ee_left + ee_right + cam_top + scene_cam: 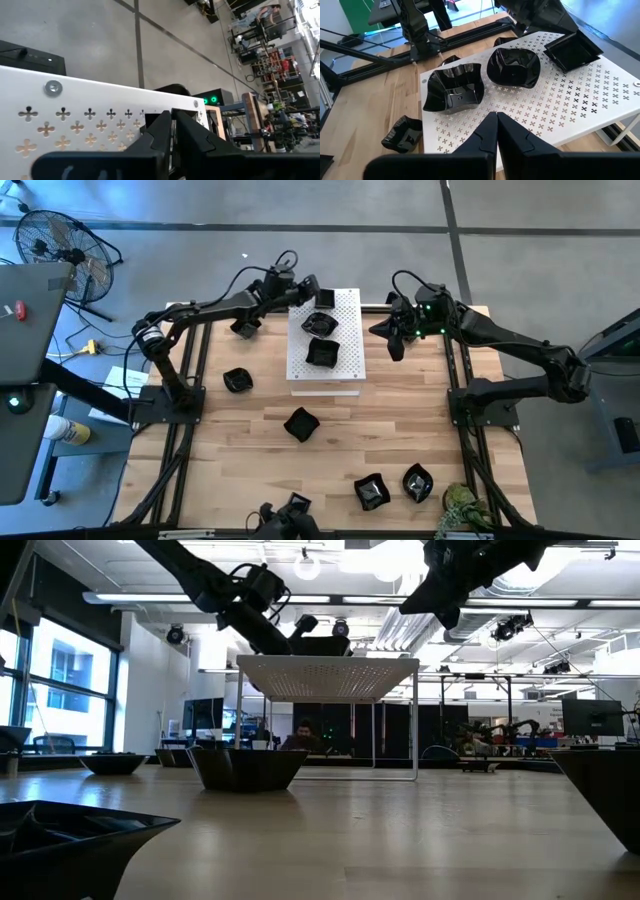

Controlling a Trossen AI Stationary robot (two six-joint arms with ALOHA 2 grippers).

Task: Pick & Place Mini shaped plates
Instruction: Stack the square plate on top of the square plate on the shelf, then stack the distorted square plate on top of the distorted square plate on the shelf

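The mini shaped plates are glossy black dishes. Three sit on the white perforated board: a wavy one, a rounder one and a square one at the far end. Others rest on the wooden table, such as one, another and two near the front. My left gripper is at the square dish, fingers nearly together. My right gripper is shut and empty, raised just off the board's right edge. My left gripper appears shut on the square dish's rim on the table's-left side, slanting down from the left. The gripper's body hides the exact place of contact. The dish's bottom rests on the board.
The board stands on thin legs at the table's far middle. A plant-like object lies at the near right corner. Bare wood shows between the board and the front dishes. A fan and a desk stand off the table's left side.
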